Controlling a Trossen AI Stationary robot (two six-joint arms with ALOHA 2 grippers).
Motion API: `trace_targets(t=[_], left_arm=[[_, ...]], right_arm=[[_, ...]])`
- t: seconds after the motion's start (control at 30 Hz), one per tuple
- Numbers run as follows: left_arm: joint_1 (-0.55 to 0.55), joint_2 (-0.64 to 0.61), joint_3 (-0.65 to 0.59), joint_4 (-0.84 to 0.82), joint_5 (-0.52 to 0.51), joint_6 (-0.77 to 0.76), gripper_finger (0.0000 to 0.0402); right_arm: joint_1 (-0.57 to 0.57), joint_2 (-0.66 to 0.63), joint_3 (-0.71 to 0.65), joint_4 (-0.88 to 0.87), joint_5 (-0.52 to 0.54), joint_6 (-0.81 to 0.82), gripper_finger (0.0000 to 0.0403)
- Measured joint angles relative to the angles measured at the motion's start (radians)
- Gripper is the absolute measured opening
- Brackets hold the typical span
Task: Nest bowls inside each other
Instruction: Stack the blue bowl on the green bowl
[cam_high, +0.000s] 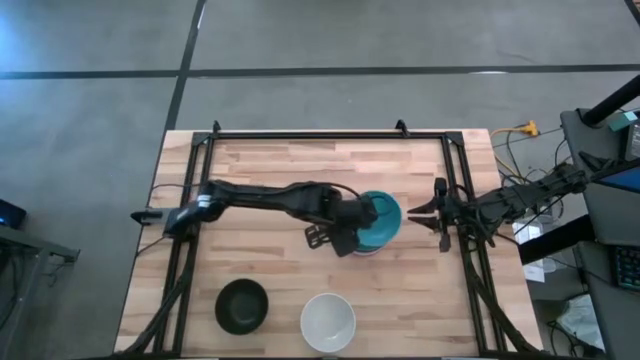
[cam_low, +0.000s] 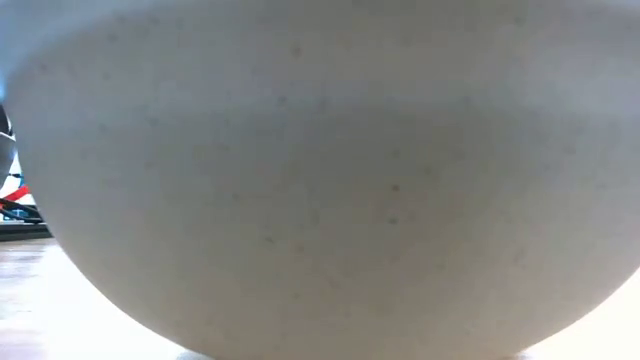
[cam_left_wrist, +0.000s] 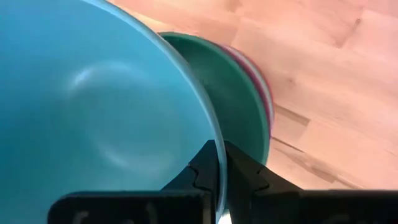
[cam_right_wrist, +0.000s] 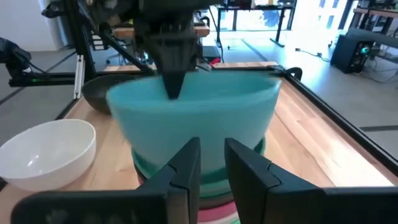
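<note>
My left gripper (cam_left_wrist: 219, 171) is pinching the light blue bowl's (cam_left_wrist: 93, 106) rim above the stack (cam_right_wrist: 199, 177); my right gripper (cam_right_wrist: 210, 163) is waiting nearly closed.

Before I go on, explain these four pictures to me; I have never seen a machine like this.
Two dark robot arms work at a wooden table, nesting bowls. The overhead picture shows everything. The left gripper is shut on the rim of a light blue bowl, holding it over a stack of bowls whose top one is teal. The right gripper waits beside the stack, holding nothing. A black bowl and a white bowl lie near the front edge. Two pictures come from cameras on the arms' wrists. The table-level picture is filled by the white bowl's side.
</note>
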Motion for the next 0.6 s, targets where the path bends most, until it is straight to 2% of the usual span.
trace_targets(t=[0.37,0.5,0.6], left_arm=[[0.006,0.005,-0.002,-0.054,0.051,0.017,0.0000],[0.013,-0.005,-0.001,-0.067,0.141,-0.008,0.0000],[0.020,-0.004,-0.005,-0.091,0.144,-0.006,0.0000]], right_arm=[[0.000,-0.034,-0.032,0.004,0.016,-0.068,0.0068],[0.000,-0.039,-0.051,0.009,0.094,-0.080,0.0068],[0.000,-0.039,-0.061,0.010,0.149,-0.086,0.0068]])
